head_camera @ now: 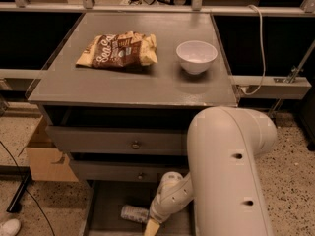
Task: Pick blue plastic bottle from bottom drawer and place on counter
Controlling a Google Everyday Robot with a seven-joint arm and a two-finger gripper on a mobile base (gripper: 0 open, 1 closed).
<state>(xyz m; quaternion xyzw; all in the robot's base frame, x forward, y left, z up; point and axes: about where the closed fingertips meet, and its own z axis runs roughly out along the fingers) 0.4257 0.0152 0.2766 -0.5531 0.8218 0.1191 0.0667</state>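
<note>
The blue plastic bottle [134, 213] lies on its side in the open bottom drawer [106, 205], a grey tray at the bottom of the view. My gripper [151, 226] hangs from the white arm [231, 171] just right of the bottle, low in the drawer; its tan fingertip sits by the bottle's right end. Whether it touches the bottle is unclear. The counter [133, 82] is the flat grey top of the cabinet above.
A brown chip bag [118, 50] and a white bowl [196, 56] sit on the counter. Two knobbed drawers [123, 141] are above the bottom drawer. A cardboard box [44, 156] stands at the left on the floor. A rail and cable run along the right.
</note>
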